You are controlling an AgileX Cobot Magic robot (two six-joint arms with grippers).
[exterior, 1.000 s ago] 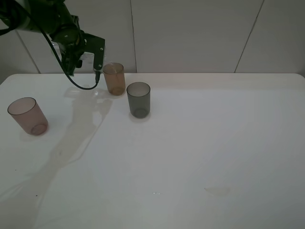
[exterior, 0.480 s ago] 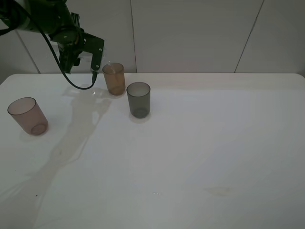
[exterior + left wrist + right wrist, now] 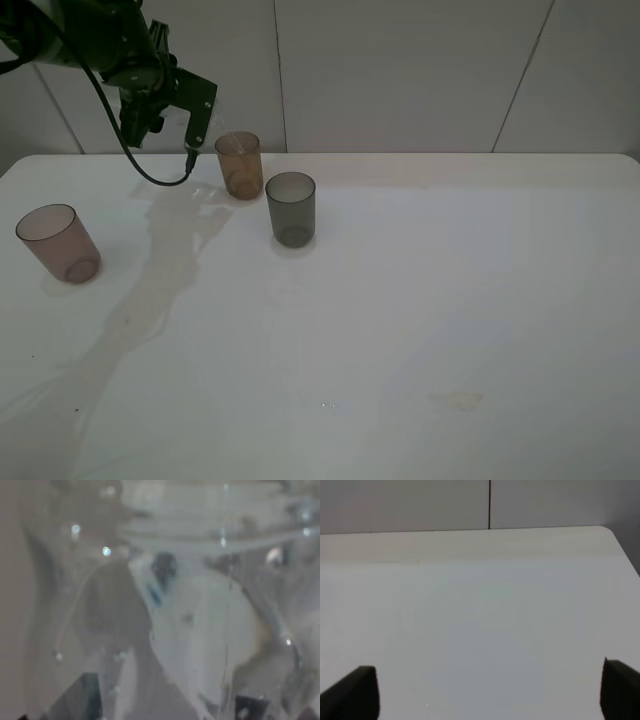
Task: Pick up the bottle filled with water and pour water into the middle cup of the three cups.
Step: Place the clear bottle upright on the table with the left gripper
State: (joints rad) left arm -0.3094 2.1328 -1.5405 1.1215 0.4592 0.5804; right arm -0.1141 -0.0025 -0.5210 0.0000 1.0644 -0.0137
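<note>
The pick-up looks done and the pour is at most begun: the left gripper (image 3: pixel 165 125) has its jaws clamped on the bottle (image 3: pixel 190 630), raised above the table (image 3: pixel 450 300) just beside the middle cup (image 3: pixel 240 166), while the right gripper (image 3: pixel 490 690) idles, jaws apart.

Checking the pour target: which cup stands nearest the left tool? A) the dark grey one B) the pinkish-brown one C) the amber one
C: the amber cup stands just beside the left tool, while the dark grey cup and the pinkish-brown cup both stand clearly farther from it.
</note>
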